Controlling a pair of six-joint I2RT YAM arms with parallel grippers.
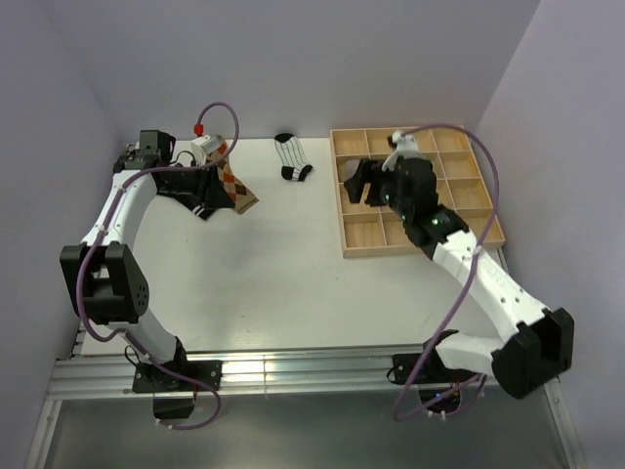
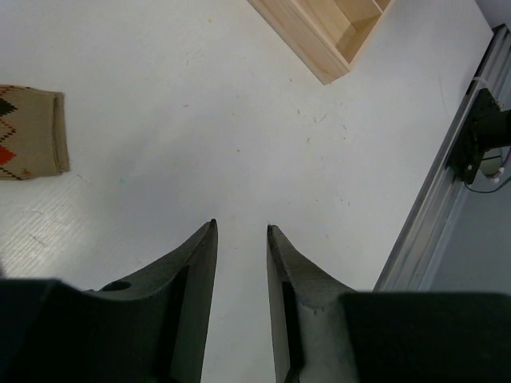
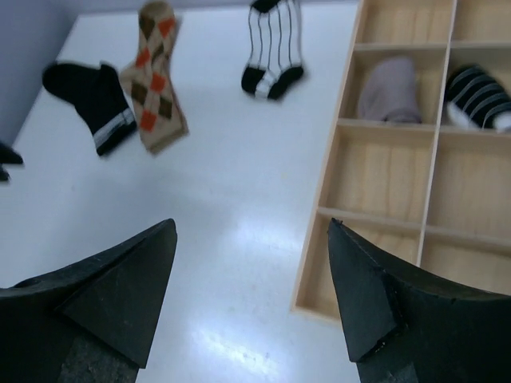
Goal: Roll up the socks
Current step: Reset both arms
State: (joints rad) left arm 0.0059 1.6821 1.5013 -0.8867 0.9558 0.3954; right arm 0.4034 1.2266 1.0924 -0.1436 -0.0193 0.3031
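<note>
Three socks lie flat along the far side of the table: a tan-orange argyle sock (image 1: 237,188) (image 3: 156,80) (image 2: 28,132), a black sock with a white band (image 1: 203,207) (image 3: 96,100) and a black-and-white striped sock (image 1: 292,158) (image 3: 271,48). A rolled grey-taupe sock (image 3: 389,89) and a rolled striped sock (image 3: 479,96) sit in neighbouring tray compartments. My left gripper (image 1: 200,191) (image 2: 241,227) hovers beside the argyle sock, open and empty over bare table. My right gripper (image 1: 356,188) (image 3: 251,227) is wide open and empty, straddling the tray's left edge.
The wooden grid tray (image 1: 420,239) (image 3: 375,215) (image 2: 319,32) fills the right side of the table. The metal rail (image 2: 447,167) runs along the near edge. Purple walls close in the far and side edges.
</note>
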